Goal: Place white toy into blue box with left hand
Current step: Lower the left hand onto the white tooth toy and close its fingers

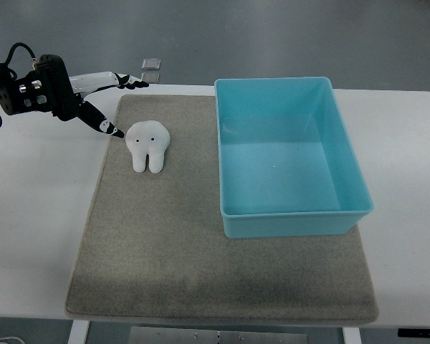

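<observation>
Top view: tooth-shaped white toy (148,146) on grey mat (201,251), left of blue box (294,222).
Left hand (93,100) just left of toy, fingers spread, empty; one fingertip nearly touching it.

Open mat (201,265) from the white toy (148,145) toward 3 o'clock, up to the near wall of the blue box (294,154). Box interior bare, walls upright all round. Left hand (104,100) spread at 10 o'clock of the toy, one fingertip just beside it. Wide bare mat at 6 o'clock.
</observation>
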